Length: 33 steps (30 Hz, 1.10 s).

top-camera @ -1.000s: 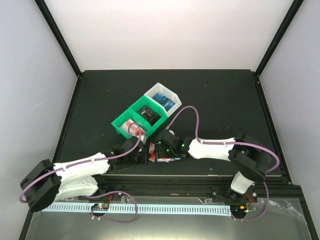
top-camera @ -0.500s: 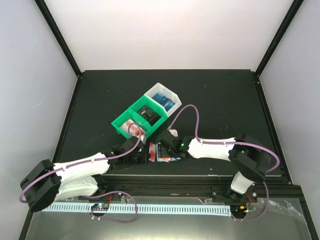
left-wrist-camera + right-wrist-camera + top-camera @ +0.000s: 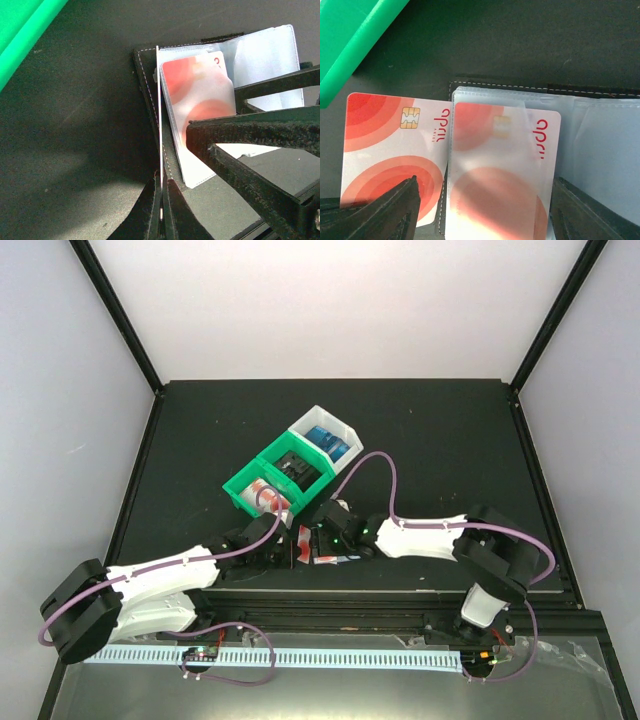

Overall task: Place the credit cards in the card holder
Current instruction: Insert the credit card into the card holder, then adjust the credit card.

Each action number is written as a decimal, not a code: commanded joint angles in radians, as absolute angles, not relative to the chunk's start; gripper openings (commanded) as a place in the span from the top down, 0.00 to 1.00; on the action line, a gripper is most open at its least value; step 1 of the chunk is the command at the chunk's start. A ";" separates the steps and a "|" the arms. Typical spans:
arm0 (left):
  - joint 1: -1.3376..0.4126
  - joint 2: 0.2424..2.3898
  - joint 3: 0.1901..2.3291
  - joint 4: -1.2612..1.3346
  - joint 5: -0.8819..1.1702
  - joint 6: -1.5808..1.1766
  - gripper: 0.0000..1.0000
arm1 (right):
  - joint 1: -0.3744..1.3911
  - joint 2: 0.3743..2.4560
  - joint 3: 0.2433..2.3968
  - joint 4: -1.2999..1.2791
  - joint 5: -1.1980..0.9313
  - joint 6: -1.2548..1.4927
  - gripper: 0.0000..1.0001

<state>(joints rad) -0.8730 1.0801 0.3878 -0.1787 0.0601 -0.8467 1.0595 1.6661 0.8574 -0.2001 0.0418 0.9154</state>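
Observation:
The card holder (image 3: 265,65) lies open on the black table, its pale clear slots facing up. One red-and-white credit card (image 3: 197,95) sits in its left slot. My left gripper (image 3: 161,175) is shut on a second red-and-white card (image 3: 158,110), held on edge at the holder's left border. In the right wrist view this held card (image 3: 390,145) stands just left of the holder (image 3: 605,145) and the slotted card (image 3: 500,180). My right gripper (image 3: 485,185) is open, its fingers (image 3: 395,210) on either side of the slotted card. In the top view both grippers, left (image 3: 292,548) and right (image 3: 322,538), meet at the holder (image 3: 328,552).
Joined bins stand just behind the holder: a green bin (image 3: 240,485) holding red-and-white and black cards, and a white bin (image 3: 318,415) holding blue cards. The green bin's corner (image 3: 355,40) is close to the held card. The table's front edge lies just below the holder.
My right gripper shifted slightly over the card holder and came back. My left gripper keeps its card at the holder's left edge.

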 commanded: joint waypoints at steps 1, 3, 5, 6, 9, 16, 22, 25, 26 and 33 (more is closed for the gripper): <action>-0.879 1.071 0.405 -0.236 0.043 -0.834 0.98 | 1.069 1.621 0.863 -0.186 0.044 0.910 0.29; -0.879 1.050 0.424 -0.283 0.003 -0.828 0.98 | 1.069 1.590 0.869 -0.245 0.111 0.919 0.28; -0.879 1.013 0.448 -0.320 -0.038 -0.814 0.98 | 1.069 1.535 0.871 -0.292 0.184 0.918 0.27; -0.879 0.987 0.462 -0.338 -0.058 -0.806 0.98 | 1.069 1.501 0.874 -0.315 0.212 0.915 0.26; -0.878 0.918 0.505 -0.375 -0.068 -0.772 0.98 | 1.068 1.390 0.883 -0.390 0.299 0.912 0.26; -0.875 0.704 0.614 -0.298 0.021 -0.691 0.98 | 1.065 1.054 0.847 -0.327 0.185 0.810 0.21; -0.870 0.582 0.655 -0.092 0.184 -0.742 0.99 | 1.064 0.831 0.766 -0.032 -0.027 0.824 0.18; -0.870 0.582 0.658 0.003 0.273 -0.842 0.98 | 1.064 0.835 0.801 -0.011 -0.092 0.841 0.21; -0.870 0.583 0.650 0.046 0.303 -0.884 0.99 | 1.064 0.842 0.807 -0.007 -0.103 0.848 0.23; -0.871 0.574 0.632 0.221 0.389 -1.092 0.98 | 1.065 0.865 0.790 0.132 -0.198 0.893 0.51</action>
<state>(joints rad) -0.8722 0.5827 0.6304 0.0742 0.3019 -0.9569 1.0645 0.8639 0.7914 0.0174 -0.1173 0.8753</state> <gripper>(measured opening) 0.017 0.573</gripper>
